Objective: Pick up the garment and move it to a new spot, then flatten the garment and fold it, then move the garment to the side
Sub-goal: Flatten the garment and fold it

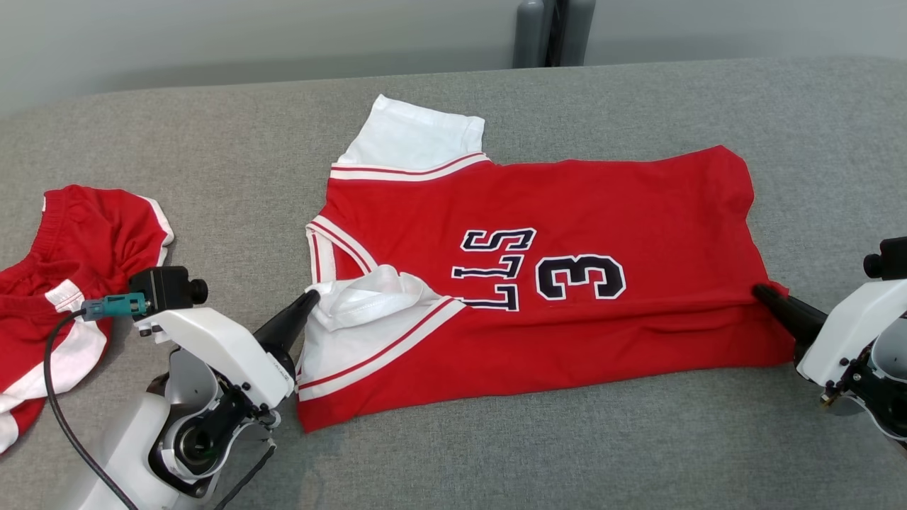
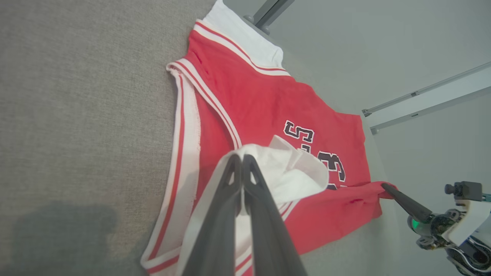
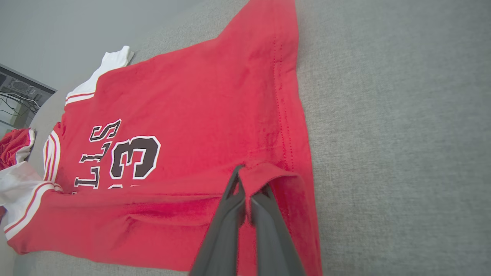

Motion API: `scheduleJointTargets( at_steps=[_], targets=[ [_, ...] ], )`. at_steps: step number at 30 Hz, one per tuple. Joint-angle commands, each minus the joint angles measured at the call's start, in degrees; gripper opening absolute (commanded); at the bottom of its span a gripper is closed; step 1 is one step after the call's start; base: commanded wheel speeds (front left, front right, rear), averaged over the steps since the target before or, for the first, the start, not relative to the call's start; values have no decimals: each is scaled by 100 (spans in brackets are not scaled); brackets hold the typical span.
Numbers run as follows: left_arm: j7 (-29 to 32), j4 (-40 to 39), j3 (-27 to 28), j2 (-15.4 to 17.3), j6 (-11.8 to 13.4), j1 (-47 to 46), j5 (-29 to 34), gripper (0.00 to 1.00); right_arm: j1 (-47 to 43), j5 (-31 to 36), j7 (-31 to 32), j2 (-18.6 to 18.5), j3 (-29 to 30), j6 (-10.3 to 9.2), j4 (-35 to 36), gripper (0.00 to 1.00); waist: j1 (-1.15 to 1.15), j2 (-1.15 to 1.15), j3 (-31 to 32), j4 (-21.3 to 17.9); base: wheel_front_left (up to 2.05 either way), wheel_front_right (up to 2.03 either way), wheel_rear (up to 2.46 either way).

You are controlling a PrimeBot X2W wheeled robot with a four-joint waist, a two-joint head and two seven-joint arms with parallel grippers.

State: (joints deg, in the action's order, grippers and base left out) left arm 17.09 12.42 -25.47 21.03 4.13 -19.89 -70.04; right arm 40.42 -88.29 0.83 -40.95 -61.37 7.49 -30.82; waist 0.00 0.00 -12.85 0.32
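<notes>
Left tool point(image 1: 312, 296) point(image 2: 242, 157): my two dark fingers are pressed together, pinching a bunch of white cloth at the near sleeve point(image 1: 361, 301) point(image 2: 295, 172) of the red jersey point(image 1: 567, 212) point(image 2: 249, 96) point(image 3: 191, 96). The sleeve is puckered and raised where I hold it. Right tool point(image 1: 758, 289) point(image 3: 243, 180) point(image 2: 384, 186): likewise closed, gripping the red hem corner point(image 1: 778, 289) point(image 3: 264, 170) at the jersey's other end, a small flap of it turned up over my fingertips. A low ridge of cloth runs along the jersey between my two tools, and the dark lettering point(image 1: 496, 273) point(image 3: 96, 153) is partly hidden at that ridge. The number 3 point(image 1: 581, 276) point(image 3: 134, 157) is fully showing. The jersey lies spread lengthwise across the middle of the grey surface point(image 1: 638, 439) point(image 2: 76, 96) point(image 3: 402, 134), neck end toward my left, hem toward my right. Its far half lies flat, with the far white sleeve point(image 1: 411, 134) point(image 2: 245, 38) point(image 3: 113, 59) sticking out toward the back. Well apart, at the surface's left edge, a second red-and-white garment point(image 1: 78, 234) point(image 3: 13, 145) sits crumpled. Two dark posts point(image 1: 553, 32) stand beyond the far edge.
</notes>
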Motion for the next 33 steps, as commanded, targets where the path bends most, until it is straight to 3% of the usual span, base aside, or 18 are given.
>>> scheduleJointTargets(
  at_steps=[1,2,3,4,5,11,16,20,22,27,30,31,33],
  targets=[
    [-53,62,-6,5,-26,-117,85,0,14,29,-99,16,39,0,-64,100,0,0,-14,0,0,0,0],
    [-71,114,-20,-2,5,-125,120,5,0,-19,-87,44,49,0,-83,100,0,0,-19,1,0,0,0],
    [-122,165,-35,-4,35,-153,174,32,2,-23,-85,53,47,0,-91,100,0,0,-23,2,0,0,0],
    [-158,216,-48,-16,61,-179,210,88,3,-32,-78,65,43,0,-90,100,0,0,-24,3,0,0,0],
    [-177,257,-61,-44,82,-191,232,100,-1,-38,-60,70,35,0,-103,100,0,0,-23,2,0,0,0],
    [-689,437,-53,-129,149,-173,540,100,-83,46,-273,21,48,0,-150,100,0,0,69,1,0,0,0],
    [-1527,470,13,-287,251,-78,926,100,-124,385,-945,-85,65,0,-166,100,0,0,238,-10,0,0,0],
    [-2141,419,56,-409,348,9,1192,100,-144,815,-1447,-160,83,0,-235,100,0,0,348,-27,0,0,0],
    [-2793,384,27,-483,453,144,1573,100,-230,1367,-1603,-116,271,0,-386,100,0,0,455,-59,0,0,0],
    [-3215,336,173,-731,690,405,2286,100,-729,3081,-1606,224,1983,0,-347,100,0,0,604,-102,0,0,0],
    [-3230,74,621,-995,795,595,2981,100,-1374,4154,-1609,618,3259,0,-10,100,0,0,700,-98,0,0,0],
    [-3230,74,621,-995,795,595,2981,100,-1374,4154,-1609,618,3259,0,-10,100,0,0,700,-98,0,0,0],
    [-3226,-131,893,-1210,788,836,3545,100,-1892,4838,-1610,937,3988,0,259,100,0,0,745,-98,0,0,0]
  ],
)
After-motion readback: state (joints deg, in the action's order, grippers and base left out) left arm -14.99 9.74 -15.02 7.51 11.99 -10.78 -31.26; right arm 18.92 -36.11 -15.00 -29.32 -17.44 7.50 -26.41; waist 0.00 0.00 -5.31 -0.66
